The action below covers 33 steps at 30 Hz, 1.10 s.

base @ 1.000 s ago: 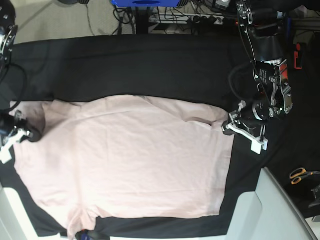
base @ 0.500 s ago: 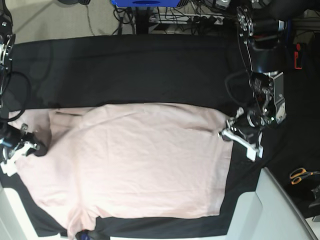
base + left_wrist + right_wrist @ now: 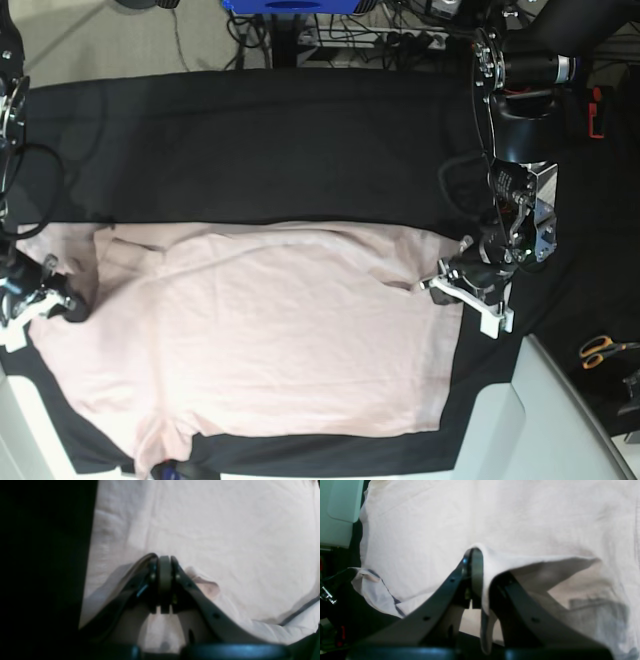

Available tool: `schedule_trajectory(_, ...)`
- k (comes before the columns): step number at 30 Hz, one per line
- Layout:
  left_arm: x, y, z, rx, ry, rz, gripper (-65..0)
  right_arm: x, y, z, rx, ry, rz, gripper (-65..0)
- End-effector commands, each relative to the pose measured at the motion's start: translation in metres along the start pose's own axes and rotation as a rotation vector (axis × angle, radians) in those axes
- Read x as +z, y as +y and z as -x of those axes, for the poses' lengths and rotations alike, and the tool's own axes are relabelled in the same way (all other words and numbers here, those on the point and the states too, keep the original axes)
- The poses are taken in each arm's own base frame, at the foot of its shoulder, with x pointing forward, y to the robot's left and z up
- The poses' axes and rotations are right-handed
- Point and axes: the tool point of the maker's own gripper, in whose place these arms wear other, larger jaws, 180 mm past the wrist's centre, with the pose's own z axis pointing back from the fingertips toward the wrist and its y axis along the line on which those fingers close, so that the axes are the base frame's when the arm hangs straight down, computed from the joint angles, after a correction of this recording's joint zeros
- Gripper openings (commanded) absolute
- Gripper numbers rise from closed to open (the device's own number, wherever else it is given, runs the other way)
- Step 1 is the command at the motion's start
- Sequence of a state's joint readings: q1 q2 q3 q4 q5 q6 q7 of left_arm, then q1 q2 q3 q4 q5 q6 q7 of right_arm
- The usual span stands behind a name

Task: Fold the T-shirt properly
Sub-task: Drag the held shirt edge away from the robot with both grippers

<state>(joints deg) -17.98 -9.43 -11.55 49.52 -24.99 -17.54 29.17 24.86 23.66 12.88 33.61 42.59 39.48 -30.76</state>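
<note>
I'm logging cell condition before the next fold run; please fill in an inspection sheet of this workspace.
Surface: black table cover, smooth.
Job's things: T-shirt, pale pink, far edge lifted.
Clutter: orange-handled scissors at the side.
Grippers: left gripper and right gripper both shut on T-shirt fabric.
Cables: black cable loop by the left arm; more under the far edge.
Surroundings: grey floor, blue frame.

Bare black table (image 3: pixel 280 140) beyond the T-shirt (image 3: pixel 260 340), with room to pass. Hemmed in at the near right corner by a grey bin (image 3: pixel 545 420), with scissors (image 3: pixel 600 350) beside it. Cluttered with cables (image 3: pixel 400 35) past the far edge.
</note>
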Motion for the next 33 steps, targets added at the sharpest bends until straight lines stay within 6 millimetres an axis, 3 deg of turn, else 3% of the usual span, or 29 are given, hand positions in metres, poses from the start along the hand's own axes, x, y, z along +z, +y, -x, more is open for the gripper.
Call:
schedule_trajectory(1,0.001,-0.001,-0.024,0.001,-0.061,0.007,-65.0,0.007,0.003,-0.034,0.021,-0.089,-0.012,-64.7)
schedule_trajectory(10,-0.006,0.008,-0.025,0.036,-0.124,-0.011,-65.0,0.008,0.003,-0.046,0.016,-0.161,-0.014,-64.8)
schedule_trajectory(20,-0.006,0.004,-0.043,0.045,-0.172,-0.005,-65.0,0.008,0.005,-0.052,0.005,-0.204,-0.019,-64.8)
schedule_trajectory(33,-0.004,0.019,-0.052,0.08,-0.227,-0.088,-65.0,0.01,-0.001,-0.059,-0.068,-0.294,-0.019,-64.4)
